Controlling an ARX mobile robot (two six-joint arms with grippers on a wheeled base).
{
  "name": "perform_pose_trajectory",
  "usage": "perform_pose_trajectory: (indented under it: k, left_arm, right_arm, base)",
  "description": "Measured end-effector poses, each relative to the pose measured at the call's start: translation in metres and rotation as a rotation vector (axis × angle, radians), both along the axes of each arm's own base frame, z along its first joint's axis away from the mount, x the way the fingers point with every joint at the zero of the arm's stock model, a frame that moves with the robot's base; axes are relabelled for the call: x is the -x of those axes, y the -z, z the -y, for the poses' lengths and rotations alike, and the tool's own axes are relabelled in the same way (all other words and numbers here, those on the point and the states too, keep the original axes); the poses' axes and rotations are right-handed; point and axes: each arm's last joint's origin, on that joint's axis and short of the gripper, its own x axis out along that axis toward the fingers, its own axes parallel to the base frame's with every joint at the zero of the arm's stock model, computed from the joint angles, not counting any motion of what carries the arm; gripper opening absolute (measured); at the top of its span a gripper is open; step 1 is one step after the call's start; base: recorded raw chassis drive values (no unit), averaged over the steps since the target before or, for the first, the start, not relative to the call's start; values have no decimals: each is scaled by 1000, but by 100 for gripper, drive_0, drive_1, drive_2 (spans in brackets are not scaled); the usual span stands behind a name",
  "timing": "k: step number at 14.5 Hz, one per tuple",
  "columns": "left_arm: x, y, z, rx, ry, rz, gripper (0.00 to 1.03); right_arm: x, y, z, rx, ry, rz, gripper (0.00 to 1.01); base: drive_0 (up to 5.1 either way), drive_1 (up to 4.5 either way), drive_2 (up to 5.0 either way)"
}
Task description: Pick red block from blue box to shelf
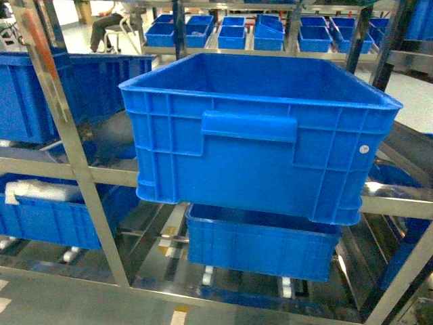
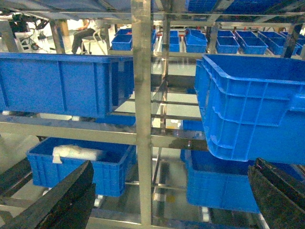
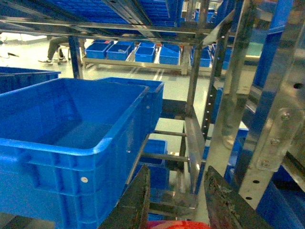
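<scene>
Crate mouth against right hand [image 3: 176, 174] is the relation that counts. A sliver of the red block [image 3: 178, 224] shows low between the right hand's two dark fingers, right at the frame's bottom edge. The hand looks clenched on it, though too little shows to judge how squarely. Blue boxes are in all of the views. From the right wrist, the big ribbed crate [image 3: 71, 143] on the shelf [image 3: 228, 95] lies ahead and to the left of the hand, its near corner just beside the left finger [image 3: 138, 200]. Straight ahead of the hand is only the gap between the crate wall and a steel upright. The crate's interior looks bare and its rim sits about level with the fingertips. So, as I judge it, the move needs a shift leftward and forward over the rim before letting go, keeping off the upright on the right. The left hand [image 2: 171, 167] hangs released and empty, facing the rack further left, so the right arm is the nearer one.
</scene>
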Motion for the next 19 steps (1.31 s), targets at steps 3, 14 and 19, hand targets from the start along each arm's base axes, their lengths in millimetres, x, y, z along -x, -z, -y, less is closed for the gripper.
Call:
perform_pose_trajectory:
  k: [3, 14, 19]
  left_arm:
    - [0, 0, 0, 0, 3, 2, 98]
    - [0, 0, 0, 0, 3, 0, 98]
    - [0, 0, 0, 0, 3, -4, 98]
  right_arm:
    - [0, -1, 0, 0, 2, 5, 28]
    - [0, 0, 0, 0, 2, 4, 28]
    - [0, 0, 0, 0, 2, 1, 28]
  base:
    - [9, 281, -262]
    - [5, 156, -146]
    - [0, 0, 0]
